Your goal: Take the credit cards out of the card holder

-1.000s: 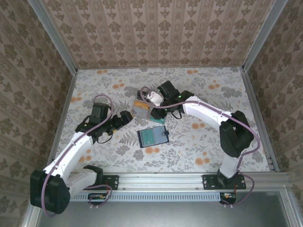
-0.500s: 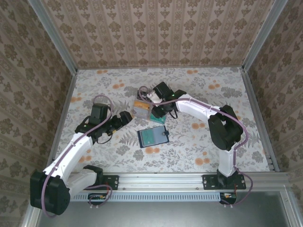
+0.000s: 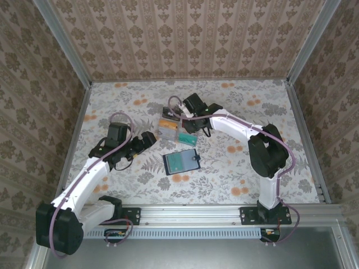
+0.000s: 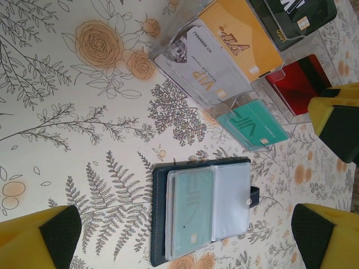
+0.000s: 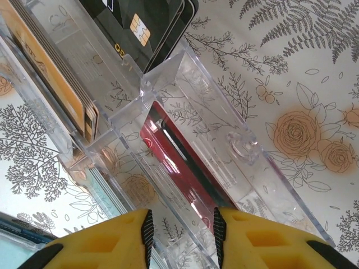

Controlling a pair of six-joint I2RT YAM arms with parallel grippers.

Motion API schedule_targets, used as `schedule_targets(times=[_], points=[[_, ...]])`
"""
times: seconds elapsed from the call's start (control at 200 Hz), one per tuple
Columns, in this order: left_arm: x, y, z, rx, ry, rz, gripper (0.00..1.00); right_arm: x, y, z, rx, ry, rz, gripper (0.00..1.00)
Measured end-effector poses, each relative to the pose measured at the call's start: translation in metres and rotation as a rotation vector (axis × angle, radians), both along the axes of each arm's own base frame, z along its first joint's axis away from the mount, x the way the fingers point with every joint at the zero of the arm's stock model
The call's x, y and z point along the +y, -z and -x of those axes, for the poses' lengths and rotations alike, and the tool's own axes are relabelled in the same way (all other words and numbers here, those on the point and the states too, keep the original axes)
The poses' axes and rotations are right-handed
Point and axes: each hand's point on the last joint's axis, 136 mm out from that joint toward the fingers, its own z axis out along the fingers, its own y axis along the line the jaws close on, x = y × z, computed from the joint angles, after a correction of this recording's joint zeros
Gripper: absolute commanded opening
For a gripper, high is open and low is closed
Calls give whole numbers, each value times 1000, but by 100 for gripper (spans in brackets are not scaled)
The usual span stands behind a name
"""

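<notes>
card holder (image 3: 181, 162) laid open, long axis left-right, tab (image 4: 255, 196) pointed right | left gripper (image 4: 185, 238) jaws spread wide | right gripper (image 5: 181, 241) jaws narrowly parted over red card (image 5: 168, 145), grip not discernible

Tray (image 5: 185, 78): clear hard plastic, glossy, smooth, showing reflections. Cards (image 4: 241, 42): plastic, smooth, light sheen. Wallet (image 4: 160, 224): dark matt cover, leather-like; sleeves (image 4: 230, 196) of clear glossy film. Table cover (image 4: 56, 112): printed, matt, smooth. Rail (image 3: 190, 213): brushed metal.
</notes>
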Motion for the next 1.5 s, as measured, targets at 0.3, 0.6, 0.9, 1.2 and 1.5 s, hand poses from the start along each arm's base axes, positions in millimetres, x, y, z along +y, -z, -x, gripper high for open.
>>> schedule_targets(times=[0.3,0.6,0.9,1.2,1.5], points=[[0,0,1,-3,2,3,100,8,-41,20,-14,-6,-162,42],[1,14,9,27,7,0,100,1,-33,68,92,125,-261,53],[-3,27,17,60,19,1,100,48,17,143,255,121,-220,54],[-9,34,16,85,20,8,100,53,77,157,345,164,-82,50],[-16,43,18,127,30,14,93,45,87,151,347,201,-45,41]])
